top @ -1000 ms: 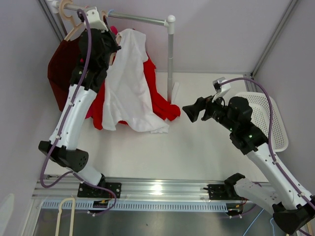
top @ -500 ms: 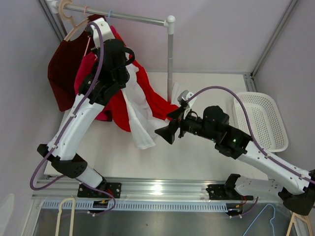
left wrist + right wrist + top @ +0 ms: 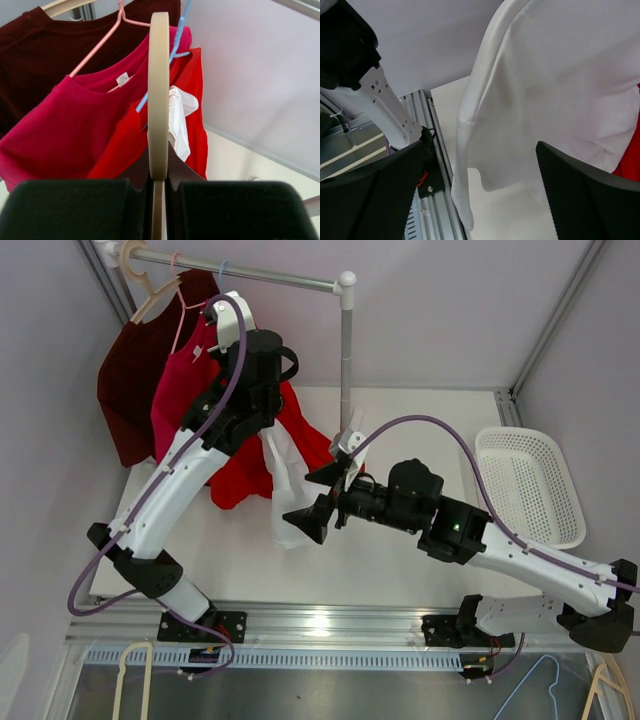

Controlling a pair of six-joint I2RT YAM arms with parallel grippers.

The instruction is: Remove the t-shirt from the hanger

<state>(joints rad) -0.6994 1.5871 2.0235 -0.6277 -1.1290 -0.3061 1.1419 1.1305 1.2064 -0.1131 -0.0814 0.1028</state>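
I am counting four shirts in the upper left of the overhead view: a dark maroon shirt [image 3: 125, 390], a pink shirt [image 3: 180, 390], a red shirt [image 3: 245, 465] and one white t-shirt [image 3: 285, 500]. There are four hangers up among them: a cream hanger [image 3: 150, 300] on the rail [image 3: 280, 278], a thin pink hanger [image 3: 100, 42], a thin blue hanger [image 3: 180, 30], and a second cream hanger [image 3: 159, 90] that I am gripping. My left hand [image 3: 157, 187] is clamping tight on that hanger's neck, with the hook standing straight up between my fingers. The white t-shirt is hanging down from under that hand, in front of the red shirt, and its lower edge is drooping toward the table [image 3: 420, 430]. I cannot tell whether it is on the hanger. My right hand [image 3: 318, 498] is starting to close its fingers from wide open. It is holding nothing, and it is pointing at the white cloth from the right, with the cloth filling the gap in the right wrist view. One upright post [image 3: 346, 360] is standing just right of the red shirt and above my right hand. One white basket [image 3: 530, 480] is sitting at the right edge of the table, well apart from the shirts. Bare table is lying open between the post and the basket, while the wall is crowding the maroon shirt on the left.
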